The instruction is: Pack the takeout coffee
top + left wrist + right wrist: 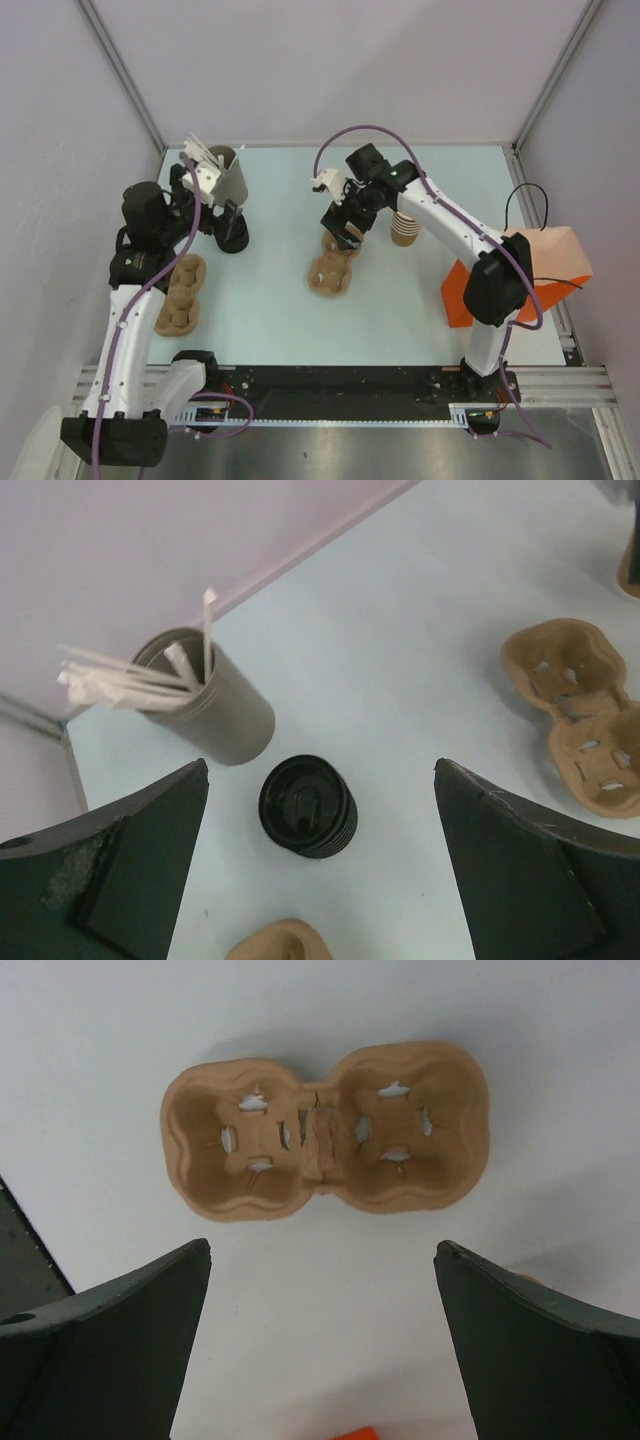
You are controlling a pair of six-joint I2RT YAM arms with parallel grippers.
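Observation:
The takeout coffee does not show in any view. My left gripper (pixel 207 205) hangs open above a stack of black lids (pixel 232 236), which lies between its spread fingers in the left wrist view (pixel 308 805), with nothing held. A two-hole tan pulp cup carrier (pixel 333 266) lies mid-table. My right gripper (pixel 345 222) hovers open over it, and the empty carrier (pixel 325 1130) sits just beyond its fingertips (pixel 190 1260). A stack of lidless tan cups (pixel 404 228) stands to the right of that gripper.
A grey holder full of wrapped white straws (pixel 228 175) (pixel 210 705) stands at the back left beside the lids. A second pulp carrier (pixel 180 293) lies near the left arm. An orange and peach bag (pixel 530 275) sits at the right edge.

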